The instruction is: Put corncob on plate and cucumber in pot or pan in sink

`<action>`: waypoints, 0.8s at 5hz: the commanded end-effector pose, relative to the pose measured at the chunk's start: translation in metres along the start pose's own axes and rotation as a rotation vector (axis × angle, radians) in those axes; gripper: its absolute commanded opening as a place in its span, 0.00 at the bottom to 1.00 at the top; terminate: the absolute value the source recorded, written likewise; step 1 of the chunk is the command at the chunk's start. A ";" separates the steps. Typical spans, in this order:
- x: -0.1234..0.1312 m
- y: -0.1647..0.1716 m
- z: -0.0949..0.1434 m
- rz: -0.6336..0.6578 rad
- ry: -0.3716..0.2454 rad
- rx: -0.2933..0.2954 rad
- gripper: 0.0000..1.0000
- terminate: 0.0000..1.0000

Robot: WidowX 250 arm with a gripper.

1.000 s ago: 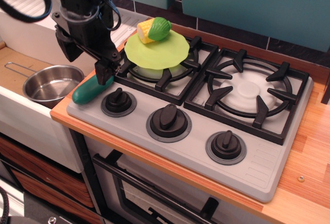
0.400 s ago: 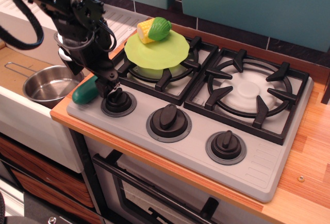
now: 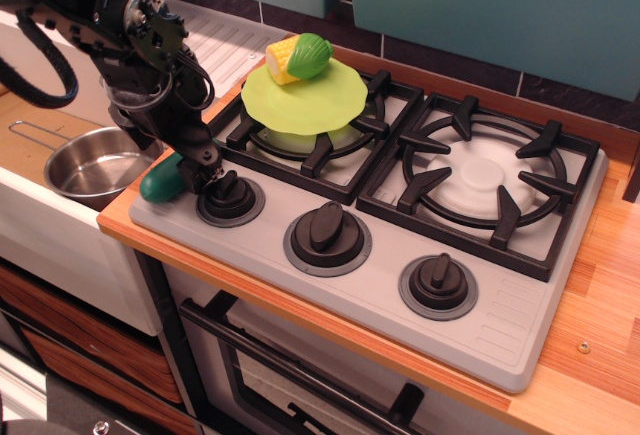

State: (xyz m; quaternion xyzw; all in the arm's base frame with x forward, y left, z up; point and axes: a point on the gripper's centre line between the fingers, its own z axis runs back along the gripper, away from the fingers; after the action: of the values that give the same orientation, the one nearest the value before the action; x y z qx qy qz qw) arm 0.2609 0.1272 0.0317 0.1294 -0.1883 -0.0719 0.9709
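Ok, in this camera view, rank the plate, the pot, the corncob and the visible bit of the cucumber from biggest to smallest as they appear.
1. plate and pot: similar spread, and the arm hides part of the pot, so I won't rank them.
2. corncob.
3. cucumber: only its end shows beside the end effector.

The robot arm (image 3: 120,25) is black all over, built of blocky matte housings joined at rounded, glossy joint sections that catch small highlights. Thick black cables loop loosely beside it, one large hoop on its outer side and thinner ones curling near the wrist, where a pale ring or collar shows between the dark parts. It narrows downward into a slim black pincer (image 3: 205,173) whose thin fingers (image 3: 197,155) carry small bright specks that look like screw heads, though they are too small to be sure.
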 end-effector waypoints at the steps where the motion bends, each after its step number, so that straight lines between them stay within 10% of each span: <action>1: -0.003 0.010 -0.007 -0.016 -0.059 0.012 1.00 0.00; 2: -0.002 0.010 -0.006 -0.003 -0.032 -0.021 0.00 0.00; 4: 0.006 0.015 0.002 0.014 0.027 -0.075 0.00 0.00</action>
State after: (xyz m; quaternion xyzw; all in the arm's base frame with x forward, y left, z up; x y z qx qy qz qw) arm 0.2606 0.1349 0.0283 0.0797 -0.1589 -0.0686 0.9817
